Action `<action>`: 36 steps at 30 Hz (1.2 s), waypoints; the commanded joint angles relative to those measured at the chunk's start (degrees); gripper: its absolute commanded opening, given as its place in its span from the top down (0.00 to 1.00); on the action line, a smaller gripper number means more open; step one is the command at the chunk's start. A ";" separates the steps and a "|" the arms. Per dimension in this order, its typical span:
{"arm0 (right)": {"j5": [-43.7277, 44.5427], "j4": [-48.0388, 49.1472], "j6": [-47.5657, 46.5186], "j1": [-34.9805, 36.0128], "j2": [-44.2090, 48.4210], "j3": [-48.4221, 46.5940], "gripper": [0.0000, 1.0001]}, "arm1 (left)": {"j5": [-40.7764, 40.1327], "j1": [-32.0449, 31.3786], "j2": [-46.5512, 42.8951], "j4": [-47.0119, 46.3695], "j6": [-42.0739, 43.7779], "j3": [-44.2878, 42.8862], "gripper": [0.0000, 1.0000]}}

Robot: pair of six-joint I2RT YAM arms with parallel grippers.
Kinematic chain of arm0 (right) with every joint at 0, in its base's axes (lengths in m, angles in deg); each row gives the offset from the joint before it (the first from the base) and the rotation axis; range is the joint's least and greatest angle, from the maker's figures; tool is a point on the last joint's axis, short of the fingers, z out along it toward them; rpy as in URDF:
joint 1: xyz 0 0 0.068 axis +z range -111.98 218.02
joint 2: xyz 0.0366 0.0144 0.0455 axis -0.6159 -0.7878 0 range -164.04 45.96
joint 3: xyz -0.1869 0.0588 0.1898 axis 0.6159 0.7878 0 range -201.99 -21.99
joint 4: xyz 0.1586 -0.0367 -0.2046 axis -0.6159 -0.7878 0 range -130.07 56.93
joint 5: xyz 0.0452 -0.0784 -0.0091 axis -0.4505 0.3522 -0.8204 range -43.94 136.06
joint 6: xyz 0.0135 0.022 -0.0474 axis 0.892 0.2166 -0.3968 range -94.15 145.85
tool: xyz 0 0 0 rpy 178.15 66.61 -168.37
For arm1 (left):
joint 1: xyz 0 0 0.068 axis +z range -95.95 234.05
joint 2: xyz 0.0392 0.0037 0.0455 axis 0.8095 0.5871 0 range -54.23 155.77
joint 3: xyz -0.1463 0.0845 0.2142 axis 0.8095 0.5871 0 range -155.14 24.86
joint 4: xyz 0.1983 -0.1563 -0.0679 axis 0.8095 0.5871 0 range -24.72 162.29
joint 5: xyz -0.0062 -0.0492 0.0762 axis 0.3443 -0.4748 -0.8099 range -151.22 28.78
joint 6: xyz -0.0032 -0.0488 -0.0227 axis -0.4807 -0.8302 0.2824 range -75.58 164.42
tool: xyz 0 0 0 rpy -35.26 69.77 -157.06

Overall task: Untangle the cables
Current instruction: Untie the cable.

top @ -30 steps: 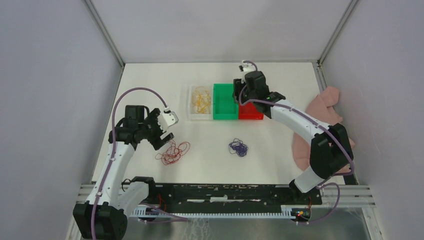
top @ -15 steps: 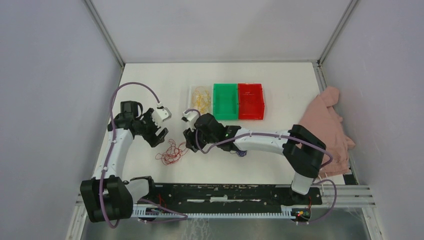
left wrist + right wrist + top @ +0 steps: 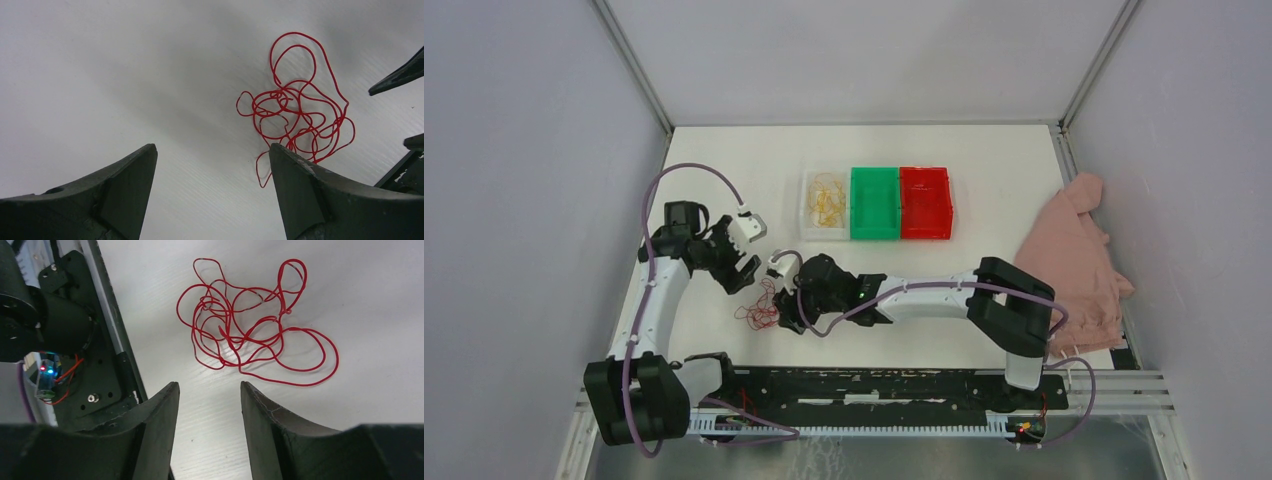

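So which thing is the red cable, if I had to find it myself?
Look at the white table, front left, where the left gripper and right gripper nearly meet. Between them lies the red cable, a loose, thread-thin tangle on the bare surface. The yellow cable, the only other one showing, sits in a clear tray farther back.

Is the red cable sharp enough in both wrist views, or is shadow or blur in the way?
Left wrist view: red cable crisp, a broad soft shadow across the table around it, no glare. Right wrist view: sharp too, thin shadows under its loops; the fingers up close are dark, with little detail. Top view: evenly lit, cable tiny.
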 commanded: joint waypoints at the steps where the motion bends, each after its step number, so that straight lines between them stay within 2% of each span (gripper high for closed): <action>1: 2.36 1.48 -4.34 0.40 -3.68 -4.41 0.46 | 2.46 0.24 -1.44 0.70 1.86 -2.97 0.10; 8: 7.94 -0.60 -9.18 0.40 -8.43 -8.88 0.49 | 2.61 0.18 -1.01 1.38 1.78 -3.55 0.10; 10: 8.56 -0.59 -9.66 0.40 -8.92 -9.45 0.54 | 2.72 0.22 -0.88 1.41 1.59 -3.80 0.10; 11: 8.86 -0.55 -9.76 0.40 -8.96 -9.62 0.59 | 2.79 0.20 -0.92 1.49 1.56 -3.81 0.10; 15: 11.55 -1.22 -9.65 0.32 -7.02 -9.48 0.90 | 2.81 0.22 -0.92 1.66 1.43 -4.06 0.09; 17: 13.08 -1.41 -9.84 0.31 -5.01 -8.75 0.99 | 2.94 0.23 -0.95 1.79 1.41 -4.26 0.09; 25: 11.35 -7.80 -7.62 -3.62 5.62 -8.31 1.00 | 6.50 0.19 -1.91 5.56 1.58 -7.82 0.08; 32: 8.72 -17.22 -5.85 -7.01 10.11 -13.90 1.00 | 19.42 0.22 -4.16 16.18 4.19 -16.14 0.05; 36: 6.84 -22.03 -4.48 -7.16 10.16 -18.45 1.00 | 25.84 0.16 -5.51 21.78 7.58 -17.99 0.03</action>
